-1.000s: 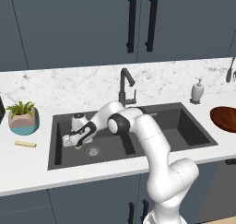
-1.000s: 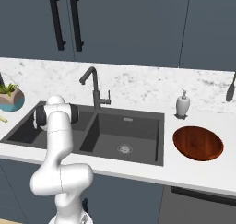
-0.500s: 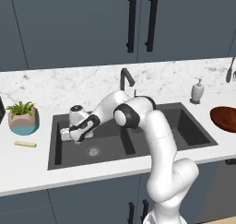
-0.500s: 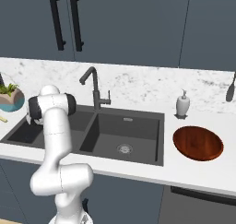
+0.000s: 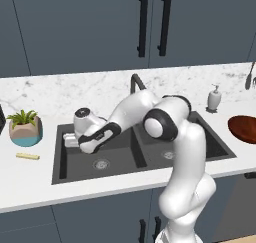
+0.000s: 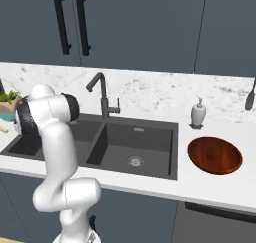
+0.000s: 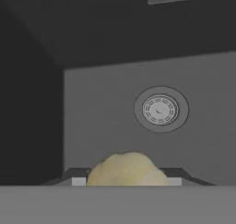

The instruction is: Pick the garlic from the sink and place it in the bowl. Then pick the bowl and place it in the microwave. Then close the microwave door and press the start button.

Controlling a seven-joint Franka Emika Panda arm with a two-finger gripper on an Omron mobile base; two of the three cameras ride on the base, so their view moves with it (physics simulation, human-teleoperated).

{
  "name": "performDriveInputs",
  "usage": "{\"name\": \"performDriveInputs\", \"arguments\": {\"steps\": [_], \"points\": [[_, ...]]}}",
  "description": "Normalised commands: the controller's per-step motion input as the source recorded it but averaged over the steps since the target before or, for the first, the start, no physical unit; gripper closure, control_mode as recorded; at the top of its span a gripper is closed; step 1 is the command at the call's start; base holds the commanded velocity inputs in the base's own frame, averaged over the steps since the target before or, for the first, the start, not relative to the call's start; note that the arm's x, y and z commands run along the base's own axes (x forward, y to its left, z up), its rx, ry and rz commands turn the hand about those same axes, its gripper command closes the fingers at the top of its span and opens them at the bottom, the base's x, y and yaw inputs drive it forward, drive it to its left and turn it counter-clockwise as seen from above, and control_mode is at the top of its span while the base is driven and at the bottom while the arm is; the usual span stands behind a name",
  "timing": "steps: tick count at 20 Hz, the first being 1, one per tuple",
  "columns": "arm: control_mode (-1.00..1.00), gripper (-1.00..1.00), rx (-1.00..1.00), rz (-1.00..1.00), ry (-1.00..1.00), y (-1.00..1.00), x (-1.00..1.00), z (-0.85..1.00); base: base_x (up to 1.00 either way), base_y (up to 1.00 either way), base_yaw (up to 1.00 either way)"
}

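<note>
- White counter [image 6: 150,94] (grey-veined marble backsplash) below dark blue cabinets [image 5: 90,27] with black bar handles [image 5: 143,23].
- Potted plant [image 5: 25,128] on its left end; soap dispenser [image 6: 198,112] toward the right.

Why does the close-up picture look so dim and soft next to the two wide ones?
Hand view: the sink walls are dark and shadowed, and the garlic at the bottom edge looks blurred. Left base view: evenly lit, crisp white counter. Right base view: the bowl shows a soft gloss, no harsh glare.
</note>
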Motion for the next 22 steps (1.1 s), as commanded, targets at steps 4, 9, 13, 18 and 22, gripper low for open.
{"name": "performDriveInputs", "arguments": {"steps": [4,9,13,18,22], "points": [[-1.0,1.0,0.0,-0.16,-0.01,-0.1,-0.53,1.0,0.0,0.0,0.0],[-1.0,1.0,-0.04,-0.1,-0.01,-0.3,-0.62,0.99,0.0,0.0,0.0],[-1.0,1.0,-0.09,-0.02,-0.01,-0.39,-0.75,0.97,0.0,0.0,0.0],[-1.0,1.0,-0.05,0.0,-0.01,-0.59,-0.71,0.91,0.0,0.0,0.0],[-1.0,1.0,-0.01,0.0,0.0,-0.86,-0.64,0.7,0.0,0.0,0.0]]}}
